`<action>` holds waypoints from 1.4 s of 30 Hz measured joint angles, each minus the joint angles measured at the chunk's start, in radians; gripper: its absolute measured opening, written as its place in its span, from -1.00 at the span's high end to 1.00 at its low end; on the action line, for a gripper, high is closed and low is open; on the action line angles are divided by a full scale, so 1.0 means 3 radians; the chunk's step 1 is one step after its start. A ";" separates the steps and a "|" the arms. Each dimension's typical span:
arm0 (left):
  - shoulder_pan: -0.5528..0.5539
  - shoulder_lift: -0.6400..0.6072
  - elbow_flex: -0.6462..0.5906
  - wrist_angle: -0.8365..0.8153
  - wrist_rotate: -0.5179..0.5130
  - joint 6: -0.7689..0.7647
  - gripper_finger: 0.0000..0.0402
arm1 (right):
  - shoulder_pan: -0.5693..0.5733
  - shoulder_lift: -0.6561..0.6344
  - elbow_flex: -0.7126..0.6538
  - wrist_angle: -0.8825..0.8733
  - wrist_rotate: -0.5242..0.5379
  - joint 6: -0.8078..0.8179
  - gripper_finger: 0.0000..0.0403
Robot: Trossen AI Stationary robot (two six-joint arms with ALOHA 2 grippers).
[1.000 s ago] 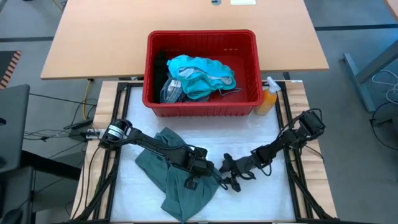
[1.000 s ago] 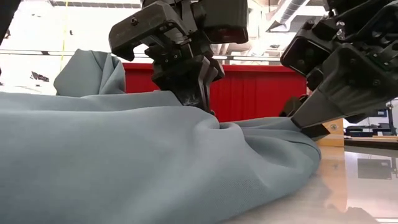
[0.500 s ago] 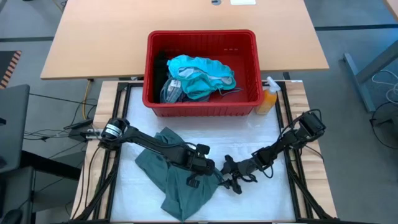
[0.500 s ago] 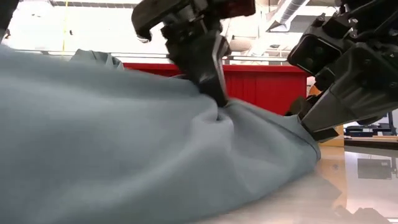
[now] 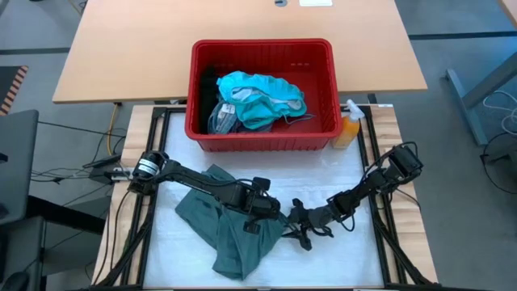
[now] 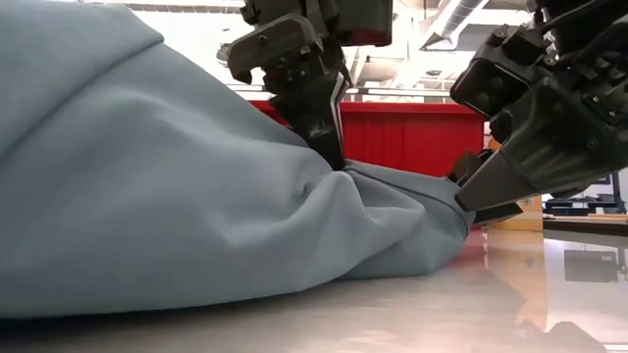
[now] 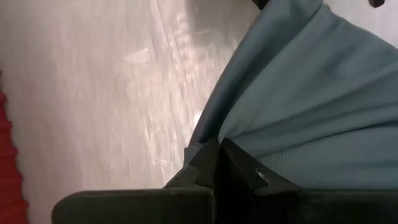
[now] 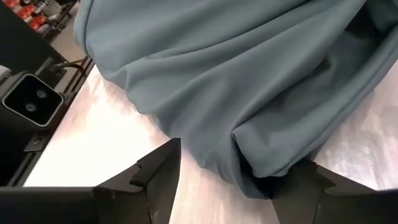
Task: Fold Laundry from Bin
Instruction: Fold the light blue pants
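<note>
A dull grey-green garment (image 5: 222,230) lies crumpled on the white table pad, left of the middle. My left gripper (image 5: 260,212) is shut on it near its right edge. My right gripper (image 5: 299,226) stands open, low over the table just right of the garment. In the right wrist view a folded edge of the garment (image 8: 267,155) lies between its fingers; whether they touch it I cannot tell. The red bin (image 5: 194,89) stands at the far side with teal laundry (image 5: 258,97) piled in it. My left gripper pinches a raised fold of the garment (image 7: 249,134) between its two fingers, near the garment's right edge. The fingers slant steeply down from above. The cloth rises to a peak at the fingertips (image 6: 334,162), drawn taut there, while the rest lies on the table.
An orange spray bottle (image 5: 349,129) stands at the bin's right near corner. A black frame rail (image 5: 380,218) borders the pad on both sides. Bare white pad (image 5: 339,259) lies near and right of the grippers. A tan desk (image 5: 129,48) lies behind the bin.
My left gripper has risen and gone a little toward the far edge, staying shut on the garment. The pinched fold has come up with it, and the garment's near right part has drawn inward and bunched higher. The far left part has stayed on the table.
</note>
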 joint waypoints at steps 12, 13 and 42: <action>0.0010 0.0001 -0.0001 0.0104 0.0000 0.0050 1.00 | -0.0022 0.0000 0.0000 -0.0141 0.0097 -0.0132 0.71; 0.0019 0.0001 -0.0001 0.0114 -0.0005 0.0042 1.00 | -0.0021 0.0000 0.0000 -0.0140 0.0085 -0.0164 0.81; -0.1667 -0.0601 -0.0001 -0.0498 -0.1472 -0.2927 0.41 | -0.0042 0.0000 -0.0001 -0.0316 -0.0403 -0.0204 0.84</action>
